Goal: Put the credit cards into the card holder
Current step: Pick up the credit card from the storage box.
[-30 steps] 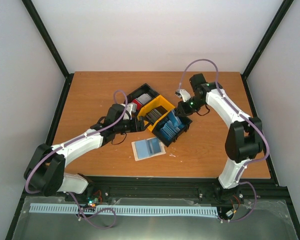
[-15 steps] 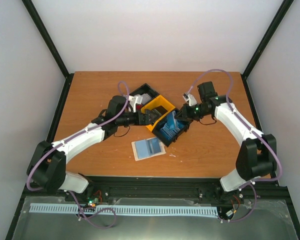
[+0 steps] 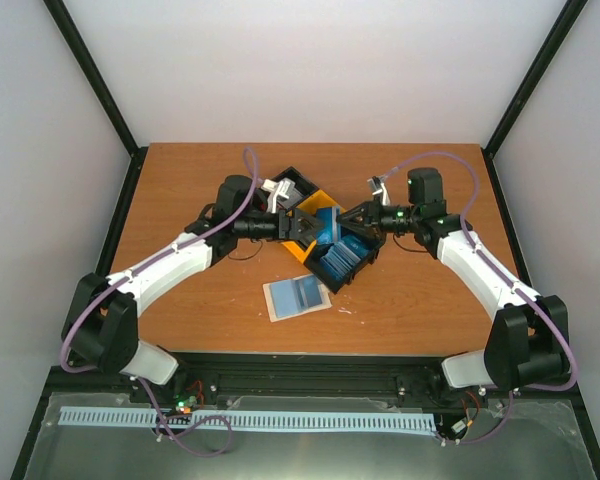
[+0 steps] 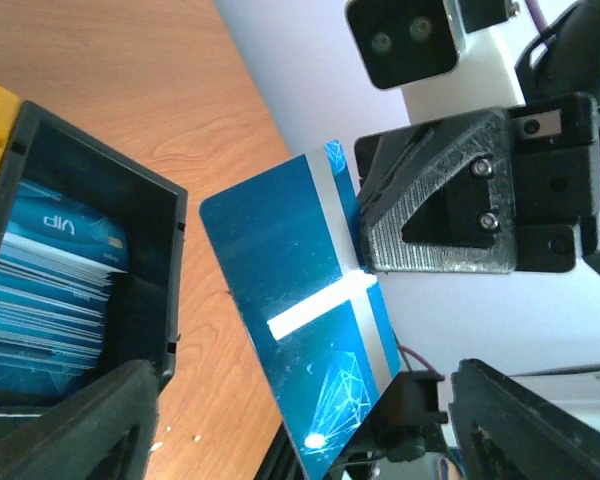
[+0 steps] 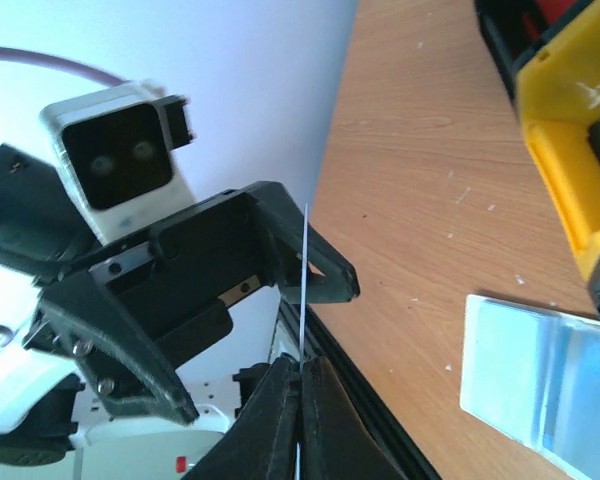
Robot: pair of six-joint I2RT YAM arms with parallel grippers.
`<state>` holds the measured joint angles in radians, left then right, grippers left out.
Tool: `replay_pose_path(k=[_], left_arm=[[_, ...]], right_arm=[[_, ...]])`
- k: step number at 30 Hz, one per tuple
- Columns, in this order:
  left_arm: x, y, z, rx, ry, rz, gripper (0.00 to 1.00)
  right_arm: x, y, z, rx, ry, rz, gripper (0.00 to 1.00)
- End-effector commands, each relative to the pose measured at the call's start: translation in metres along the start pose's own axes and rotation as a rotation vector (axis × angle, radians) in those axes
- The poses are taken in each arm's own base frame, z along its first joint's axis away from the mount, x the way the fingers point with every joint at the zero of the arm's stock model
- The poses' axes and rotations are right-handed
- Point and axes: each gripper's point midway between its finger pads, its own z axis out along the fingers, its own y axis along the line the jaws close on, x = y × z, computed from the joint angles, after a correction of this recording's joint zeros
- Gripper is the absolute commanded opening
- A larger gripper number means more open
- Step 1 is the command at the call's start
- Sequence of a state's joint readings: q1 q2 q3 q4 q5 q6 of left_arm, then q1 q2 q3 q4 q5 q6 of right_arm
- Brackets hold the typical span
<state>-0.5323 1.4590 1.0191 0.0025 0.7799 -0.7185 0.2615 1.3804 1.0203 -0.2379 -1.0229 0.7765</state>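
Observation:
My right gripper [image 3: 352,220] is shut on one edge of a blue credit card [image 3: 328,224] and holds it in the air above the bin. In the left wrist view the blue credit card [image 4: 300,290] shows its face, with a white stripe and a line drawing. My left gripper [image 3: 302,226] is open, with its fingers on either side of the card's free end and apart from it. In the right wrist view the card [image 5: 305,280] shows edge-on, rising from my right gripper [image 5: 302,366]. The card holder [image 3: 297,296] lies open and flat on the table, pale and bluish.
A black-and-yellow bin tray [image 3: 305,250] sits under both grippers, with a stack of blue cards [image 3: 340,260] in its near compartment. That stack of blue cards [image 4: 50,290] also shows in the left wrist view. The table's near edge rail [image 5: 380,420] runs below the grippers.
Both arms have swung inward over the bin. The right gripper has lifted the blue card out of the bin compartment to the left gripper, which has moved right to meet it.

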Motion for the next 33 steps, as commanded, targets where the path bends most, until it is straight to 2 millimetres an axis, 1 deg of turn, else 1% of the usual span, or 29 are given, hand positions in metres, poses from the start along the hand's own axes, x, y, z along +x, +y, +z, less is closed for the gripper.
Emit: replay_pose_path(k=[1, 2, 5, 11, 12, 13, 15, 18, 20, 21, 22, 23, 25, 26, 27, 28, 29, 30, 33], left_arm=[[-0.004, -0.020, -0.009, 0.159, 0.046, -0.060, 0.72], [-0.003, -0.019, -0.009, 0.167, 0.047, -0.073, 0.66], [0.001, -0.015, -0.006, 0.180, 0.070, -0.098, 0.57], [-0.001, -0.025, -0.006, 0.237, 0.085, -0.074, 0.55], [0.000, -0.026, -0.006, 0.248, 0.091, -0.075, 0.52], [0.000, -0.028, -0.007, 0.261, 0.094, -0.070, 0.47], [0.001, -0.031, -0.007, 0.283, 0.097, -0.073, 0.34], [0.003, -0.030, -0.007, 0.287, 0.098, -0.083, 0.21], [0.002, -0.029, -0.007, 0.287, 0.096, -0.082, 0.05], [0.003, -0.029, -0.007, 0.286, 0.096, -0.080, 0.01], [0.003, -0.028, -0.007, 0.281, 0.094, -0.078, 0.01], [0.003, -0.025, -0.007, 0.264, 0.087, -0.081, 0.01], [0.007, -0.015, -0.007, 0.207, 0.076, -0.069, 0.00], [0.011, -0.007, -0.007, 0.168, 0.079, -0.089, 0.01], [0.015, 0.002, -0.008, 0.125, 0.077, -0.071, 0.01], [0.021, 0.012, -0.008, 0.074, 0.082, -0.077, 0.01], [0.031, 0.024, -0.010, 0.018, 0.099, -0.098, 0.01], [0.037, 0.035, -0.011, -0.031, 0.106, -0.101, 0.01], [0.064, 0.065, -0.019, -0.172, 0.147, -0.135, 0.01]], right_arm=[[0.002, 0.023, -0.004, -0.098, 0.027, -0.035, 0.03], [0.003, 0.023, -0.004, -0.102, 0.032, -0.037, 0.03], [0.005, 0.026, -0.004, -0.123, 0.043, -0.041, 0.03], [0.009, 0.029, -0.002, -0.143, 0.062, -0.065, 0.03], [0.009, 0.029, -0.001, -0.147, 0.066, -0.069, 0.03], [0.011, 0.029, 0.001, -0.149, 0.072, -0.072, 0.03], [0.013, 0.029, 0.005, -0.152, 0.083, -0.085, 0.03], [0.018, 0.031, 0.010, -0.162, 0.098, -0.104, 0.03], [0.020, 0.031, 0.012, -0.160, 0.104, -0.108, 0.03], [0.021, 0.031, 0.012, -0.157, 0.101, -0.115, 0.03], [0.021, 0.029, 0.012, -0.142, 0.095, -0.119, 0.05], [0.019, 0.025, 0.012, -0.109, 0.082, -0.127, 0.14], [0.020, 0.010, 0.010, -0.014, 0.057, -0.138, 0.38], [0.021, 0.003, 0.008, 0.024, 0.044, -0.149, 0.45], [0.024, -0.003, 0.006, 0.059, 0.039, -0.162, 0.49], [0.026, -0.011, 0.004, 0.106, 0.032, -0.171, 0.52], [0.029, -0.021, 0.001, 0.162, 0.028, -0.177, 0.54], [0.034, -0.032, -0.002, 0.220, 0.035, -0.177, 0.55], [0.054, -0.057, -0.006, 0.379, 0.066, -0.197, 0.56]])
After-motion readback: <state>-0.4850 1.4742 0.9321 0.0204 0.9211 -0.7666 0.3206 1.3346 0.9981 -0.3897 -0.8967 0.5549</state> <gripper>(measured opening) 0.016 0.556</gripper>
